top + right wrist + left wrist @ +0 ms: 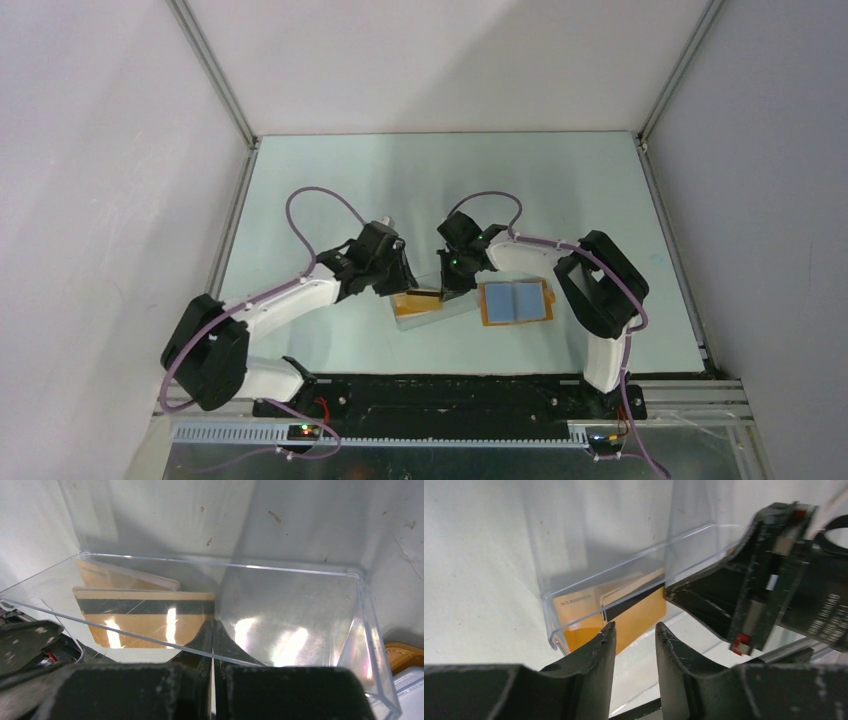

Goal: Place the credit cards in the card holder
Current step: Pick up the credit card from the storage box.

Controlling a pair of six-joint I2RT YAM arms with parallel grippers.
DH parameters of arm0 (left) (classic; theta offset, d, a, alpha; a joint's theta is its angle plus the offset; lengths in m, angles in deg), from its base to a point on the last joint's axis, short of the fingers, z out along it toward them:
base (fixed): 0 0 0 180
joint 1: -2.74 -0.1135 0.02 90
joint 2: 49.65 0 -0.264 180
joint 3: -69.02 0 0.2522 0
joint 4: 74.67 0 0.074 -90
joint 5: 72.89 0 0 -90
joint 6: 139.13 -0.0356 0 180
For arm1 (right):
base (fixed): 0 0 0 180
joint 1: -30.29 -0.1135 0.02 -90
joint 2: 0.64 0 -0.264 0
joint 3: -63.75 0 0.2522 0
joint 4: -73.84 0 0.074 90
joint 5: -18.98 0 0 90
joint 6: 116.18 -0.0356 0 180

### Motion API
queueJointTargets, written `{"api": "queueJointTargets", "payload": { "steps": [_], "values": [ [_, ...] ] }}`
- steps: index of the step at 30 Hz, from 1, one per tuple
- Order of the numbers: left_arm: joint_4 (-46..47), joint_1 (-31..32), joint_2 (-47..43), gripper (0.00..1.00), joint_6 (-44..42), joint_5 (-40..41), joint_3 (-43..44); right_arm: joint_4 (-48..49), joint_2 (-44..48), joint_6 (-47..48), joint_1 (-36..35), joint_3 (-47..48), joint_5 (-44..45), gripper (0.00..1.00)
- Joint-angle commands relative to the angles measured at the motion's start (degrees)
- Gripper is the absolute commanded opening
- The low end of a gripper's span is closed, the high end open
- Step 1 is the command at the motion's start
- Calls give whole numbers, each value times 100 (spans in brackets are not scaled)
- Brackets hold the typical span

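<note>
The rear credit card reads "NO." followed by blurred digits.

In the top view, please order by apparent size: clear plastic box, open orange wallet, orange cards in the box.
Clear plastic rectangular box and open orange-tan card holder with blue-grey pockets: about alike, not ranked.
Then the golden-orange credit cards, clearly smallest.

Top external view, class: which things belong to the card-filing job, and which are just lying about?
Belong to the job:
credit cards, inside the clear plastic box
card holder, lying open
right end effector, shut at a card's edge
left end effector, open
the clear plastic box itself

Just lying about:
table
</note>
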Motion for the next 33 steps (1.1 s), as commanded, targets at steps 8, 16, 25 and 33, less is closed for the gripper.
{"api": "queueJointTargets", "payload": {
  "steps": [8, 16, 25, 33],
  "values": [
    [171, 9, -22, 39, 157, 13, -26, -23, -361, 109, -24, 13, 59, 0],
    [181, 6, 178, 39, 162, 70, -48, -29, -360, 122, -28, 11, 54, 0],
    [171, 10, 279, 38, 154, 133, -62, -30, -378, 125, -26, 13, 24, 0],
    [165, 4, 157, 39, 218, 224, -153, -28, -379, 128, -29, 12, 6, 0]
  ]
}}
